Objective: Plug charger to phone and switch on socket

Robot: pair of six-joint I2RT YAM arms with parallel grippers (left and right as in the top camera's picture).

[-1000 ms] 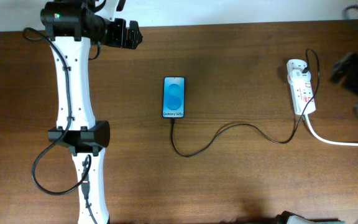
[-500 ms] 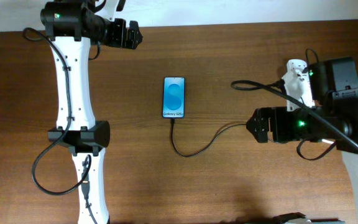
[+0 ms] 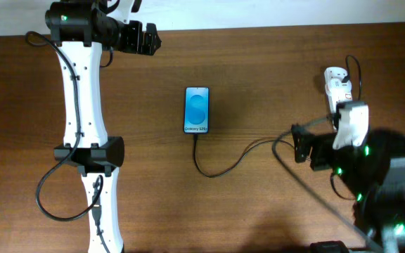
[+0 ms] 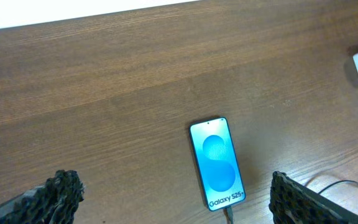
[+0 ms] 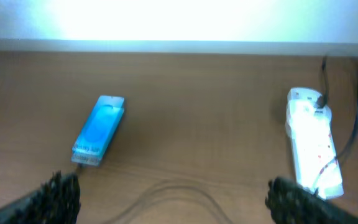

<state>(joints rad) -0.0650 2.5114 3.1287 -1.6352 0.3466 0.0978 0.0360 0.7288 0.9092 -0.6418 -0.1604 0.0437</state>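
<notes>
The phone (image 3: 197,110) lies face up near the middle of the brown tabletop (image 3: 259,63), its blue screen lit and reading "Galaxy S25+". The charger (image 3: 210,176) meets the phone's lower short edge with its connector tip, loops away below it, then runs across the wood towards the socket (image 3: 337,86), well apart on the right side. Whether the tip is fully seated cannot be told. A thin black lead also arcs over the socket's far end, as the right wrist view shows.

The left hand (image 3: 152,39) hangs by the far edge of the tabletop, its fingers spread wide and holding nothing. The right hand (image 3: 296,145), blurred from overhead, sits between phone and socket, just beside the socket's near end, fingers likewise wide apart and empty, with the cable on the wood below them
</notes>
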